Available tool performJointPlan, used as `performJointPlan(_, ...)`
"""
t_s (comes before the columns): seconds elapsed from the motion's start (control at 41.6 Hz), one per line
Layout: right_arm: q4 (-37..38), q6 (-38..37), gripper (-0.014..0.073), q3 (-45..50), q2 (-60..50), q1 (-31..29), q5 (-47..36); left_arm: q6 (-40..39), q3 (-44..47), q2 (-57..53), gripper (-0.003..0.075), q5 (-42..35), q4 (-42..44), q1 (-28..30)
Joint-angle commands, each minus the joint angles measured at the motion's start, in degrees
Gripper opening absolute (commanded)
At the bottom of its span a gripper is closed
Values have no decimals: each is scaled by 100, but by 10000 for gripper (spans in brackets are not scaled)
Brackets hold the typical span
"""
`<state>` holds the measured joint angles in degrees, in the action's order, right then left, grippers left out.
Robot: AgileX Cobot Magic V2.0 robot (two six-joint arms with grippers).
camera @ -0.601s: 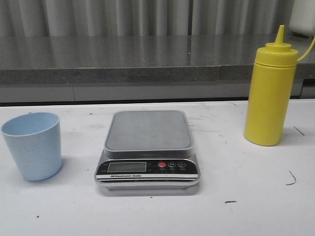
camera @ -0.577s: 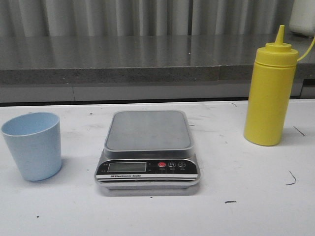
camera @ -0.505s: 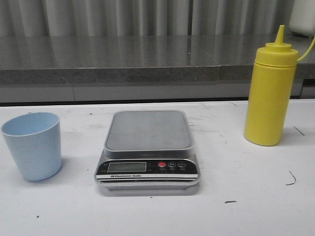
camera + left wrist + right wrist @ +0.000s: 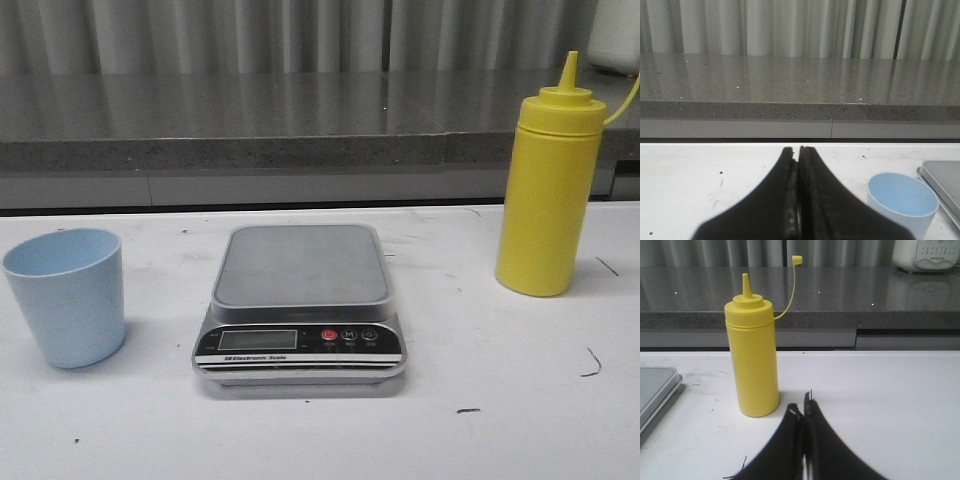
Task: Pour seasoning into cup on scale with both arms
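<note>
Nothing has moved since the earlier front views: cup, scale and bottle stand exactly where they stood, and neither arm has entered that view.

Upright on the desk [image 4: 470, 350], the seasoning [image 4: 752, 355] stands just ahead of the right pincer [image 4: 803, 412] and a little to its side, apart from it. Its nozzle is uncapped, the cap hanging off on its thin strap, so it looks ready to pour once lifted. That pincer's fingers are pressed together, holding nothing; it would have to spread before it could take the bottle.

The cup [image 4: 902, 202] stands open-mouthed on the desk beside the left pincer [image 4: 798, 152], close to it but not touching. This pincer too is closed and empty. Just beyond the cup, the scale [image 4: 300, 305] lies between cup and bottle, its platform bare. By the look of it the task is unstarted: each item sits on the side of the arm meant to take it, the cup going onto the platform first.
</note>
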<state>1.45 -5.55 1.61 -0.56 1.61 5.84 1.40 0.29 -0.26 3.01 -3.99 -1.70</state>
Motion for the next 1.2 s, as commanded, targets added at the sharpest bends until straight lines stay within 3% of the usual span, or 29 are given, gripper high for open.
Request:
performJointPlan(0.0, 9, 8, -116, -40, -97, -16, -469, -31, 132, -92, -20, -417, -48, 10)
performJointPlan(0.457, 16, 8, -116, -105, -96, -16, -584, -41, 22, -92, -20, -867, -109, 10)
performJointPlan(0.746, 20, 12, -116, -1544, 32, -16, -78, -41, -1316, -2, -20, -820, -109, 10)
performJointPlan(1.01, 65, 12, -116, -3114, 1157, -16, 1347, -31, -3139, 1051, -20, 648, -59, 10)
performJointPlan(1.179, 70, 256, -116, -3664, 1960, -16, 2344, -31, -3655, 1880, -20, 1620, -59, 10)
